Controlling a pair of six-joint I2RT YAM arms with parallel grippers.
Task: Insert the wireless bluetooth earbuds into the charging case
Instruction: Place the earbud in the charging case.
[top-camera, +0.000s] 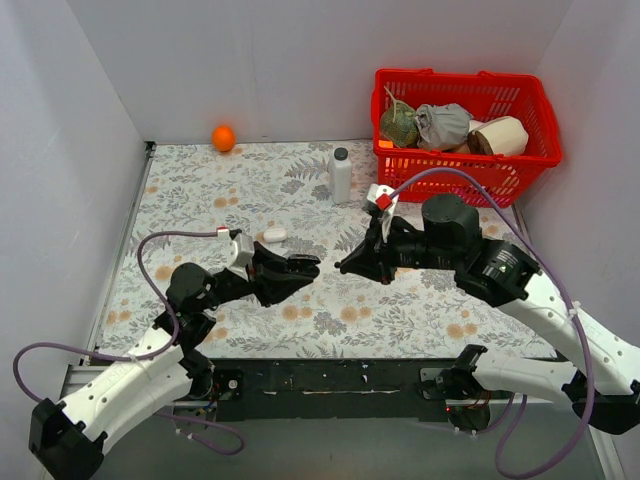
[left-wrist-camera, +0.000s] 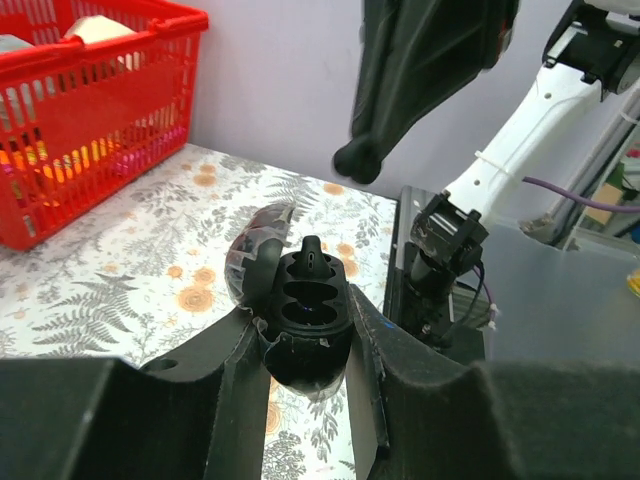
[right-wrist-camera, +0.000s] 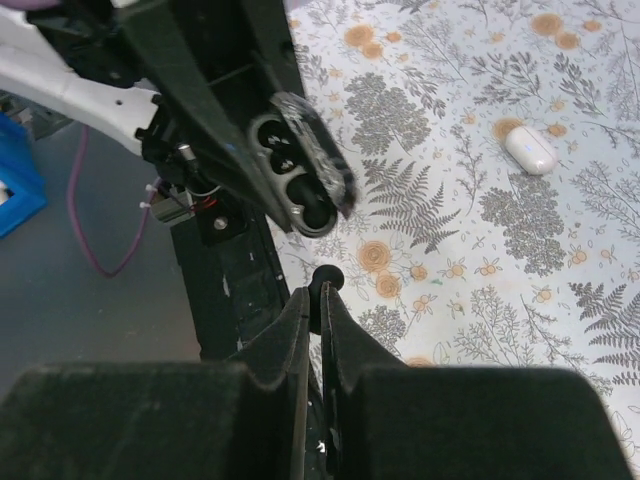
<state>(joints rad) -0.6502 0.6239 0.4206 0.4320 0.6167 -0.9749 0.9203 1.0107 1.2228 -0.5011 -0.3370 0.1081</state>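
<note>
My left gripper (top-camera: 298, 268) is shut on the black charging case (left-wrist-camera: 305, 335) and holds it above the table with its lid (left-wrist-camera: 255, 250) open. Two wells (left-wrist-camera: 303, 303) in the case look empty. A small black piece (left-wrist-camera: 311, 260) stands at the case's far end; I cannot tell whether it is a bud. My right gripper (right-wrist-camera: 321, 295) is shut on a glossy black earbud (right-wrist-camera: 326, 277), which also shows in the left wrist view (left-wrist-camera: 358, 160). It hangs a short way from the open case (right-wrist-camera: 300, 175), apart from it. No whitish bud is in view.
A white pebble-shaped case (top-camera: 274, 235) lies on the floral cloth behind the left gripper. A white bottle (top-camera: 341, 175) stands by the red basket (top-camera: 520, 165) at the back right. An orange ball (top-camera: 223, 137) sits at the back wall.
</note>
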